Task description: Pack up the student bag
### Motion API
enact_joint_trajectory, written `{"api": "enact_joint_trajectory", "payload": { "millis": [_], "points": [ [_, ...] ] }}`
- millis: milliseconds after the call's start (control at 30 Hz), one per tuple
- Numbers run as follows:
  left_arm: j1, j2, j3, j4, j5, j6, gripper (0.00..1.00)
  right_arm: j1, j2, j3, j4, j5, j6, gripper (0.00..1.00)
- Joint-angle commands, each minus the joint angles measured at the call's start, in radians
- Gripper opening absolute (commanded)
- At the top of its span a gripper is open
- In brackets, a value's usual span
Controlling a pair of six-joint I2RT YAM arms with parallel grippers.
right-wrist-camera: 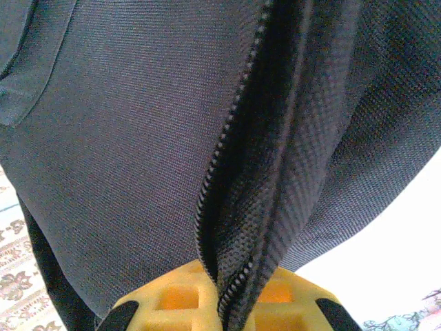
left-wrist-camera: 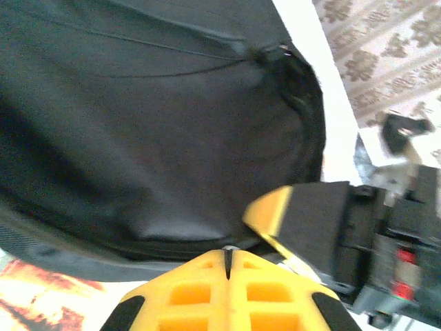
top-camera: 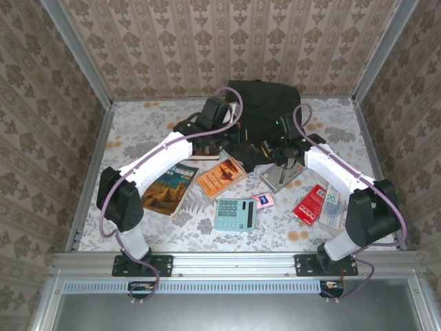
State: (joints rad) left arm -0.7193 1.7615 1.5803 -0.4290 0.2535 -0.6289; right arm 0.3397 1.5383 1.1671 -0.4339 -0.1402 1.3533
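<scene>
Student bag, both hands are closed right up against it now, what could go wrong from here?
1. The right hand pinches only the zipper edge of the student bag; the soft fabric could slip out when pulled.
2. The left hand sits shut very near the right one, so they might collide.
3. The orange book lies just in front of the bag; dragging the bag may shove it.

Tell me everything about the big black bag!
The student bag is big and black, made of soft woven fabric. It lies slumped at the far middle of the table. Its zip gapes open along one edge. The right fingers pinch that zip edge. The left fingers, shut, sit at its lower rim.
</scene>
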Motion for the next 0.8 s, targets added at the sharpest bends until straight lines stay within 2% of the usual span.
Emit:
{"api": "enact_joint_trajectory", "payload": {
  "millis": [0, 400, 633, 767],
  "points": [
    [0.061, 0.001, -0.029, 0.034, -0.015, -0.036, 0.0, 0.006, -0.01, -0.028, -0.035, 0.033, -0.061, 0.0],
    [0.182, 0.005, -0.09, 0.065, 0.008, -0.06, 0.0, 0.007, -0.015, -0.095, 0.01, 0.009, -0.187, 0.0],
    [0.232, 0.101, 0.017, 0.016, -0.003, -0.019, 0.0, 0.008, -0.04, -0.098, -0.025, 0.024, -0.298, 0.0],
    [0.236, 0.191, 0.15, -0.074, -0.058, 0.057, 0.0, 0.012, -0.062, -0.09, -0.041, 0.019, -0.352, 0.0]
  ]
}}
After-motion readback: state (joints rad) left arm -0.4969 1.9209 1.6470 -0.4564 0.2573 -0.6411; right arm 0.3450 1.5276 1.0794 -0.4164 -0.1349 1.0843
